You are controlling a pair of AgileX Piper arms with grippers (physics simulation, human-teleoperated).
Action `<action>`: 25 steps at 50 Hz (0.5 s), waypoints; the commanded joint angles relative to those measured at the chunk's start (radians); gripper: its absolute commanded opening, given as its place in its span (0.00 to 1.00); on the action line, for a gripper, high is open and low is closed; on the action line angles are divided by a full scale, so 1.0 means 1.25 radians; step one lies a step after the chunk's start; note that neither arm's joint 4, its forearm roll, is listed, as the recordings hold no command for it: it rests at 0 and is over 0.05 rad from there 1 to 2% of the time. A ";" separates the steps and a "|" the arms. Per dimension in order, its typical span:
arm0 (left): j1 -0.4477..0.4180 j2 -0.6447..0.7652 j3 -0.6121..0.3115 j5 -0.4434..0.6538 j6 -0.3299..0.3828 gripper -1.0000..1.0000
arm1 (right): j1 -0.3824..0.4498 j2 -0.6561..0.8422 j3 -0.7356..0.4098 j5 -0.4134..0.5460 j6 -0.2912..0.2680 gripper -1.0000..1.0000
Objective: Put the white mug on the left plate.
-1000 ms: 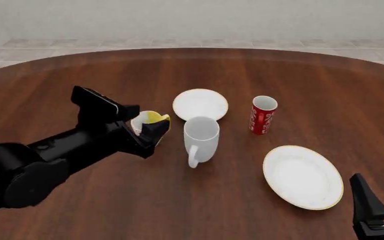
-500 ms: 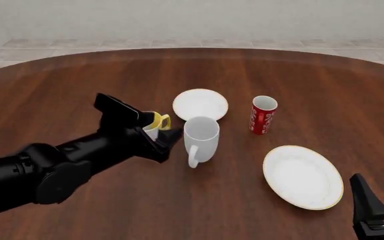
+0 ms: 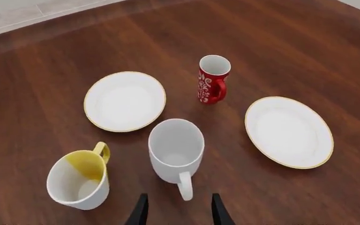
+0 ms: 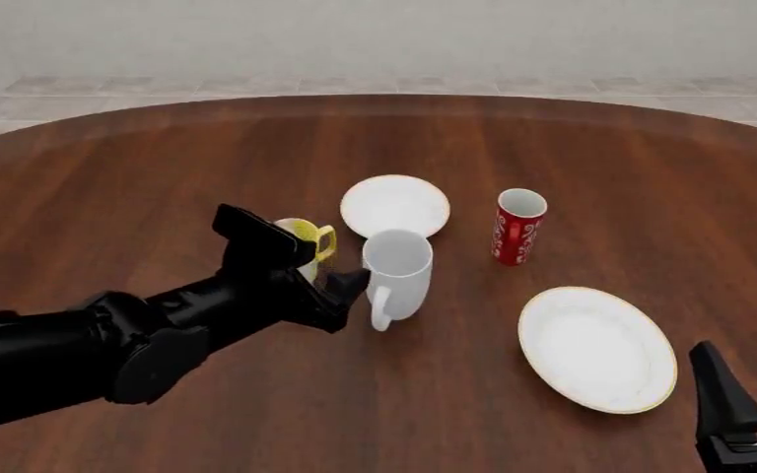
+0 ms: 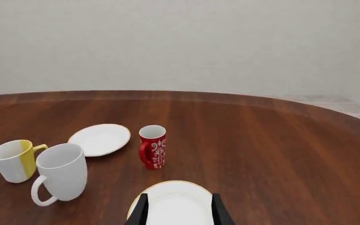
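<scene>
The tall white mug (image 4: 398,271) stands upright mid-table, its handle turned toward the near edge. Just behind it lies the left plate (image 4: 396,205), small, white and gold-rimmed, with nothing on it. My left gripper (image 4: 348,288) is open at the mug's left side, close to the handle. In the left wrist view the white mug (image 3: 176,150) sits just ahead of the left gripper (image 3: 178,213), its handle pointing between the two fingertips, and the left plate (image 3: 125,101) lies beyond. My right gripper (image 4: 755,394) is open at the near right corner, holding nothing.
A smaller mug with yellow inside (image 4: 303,239) stands just left of the white mug, partly behind my left arm. A red patterned cup (image 4: 519,226) stands to the right. A larger gold-rimmed plate (image 4: 598,347) lies near right, just ahead of the right gripper (image 5: 178,213).
My left arm has swung rightward past the yellow-lined mug, bringing its gripper up beside the white mug's handle. The right arm and all the tableware have stayed put.
</scene>
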 commanded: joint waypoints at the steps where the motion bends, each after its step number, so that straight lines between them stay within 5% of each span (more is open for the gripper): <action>1: -0.005 0.035 0.003 -0.023 -0.001 1.00 | 0.000 -0.002 0.000 0.000 -0.001 1.00; 25: -0.015 0.108 -0.006 -0.062 0.000 1.00 | 0.000 -0.006 0.001 0.005 -0.001 1.00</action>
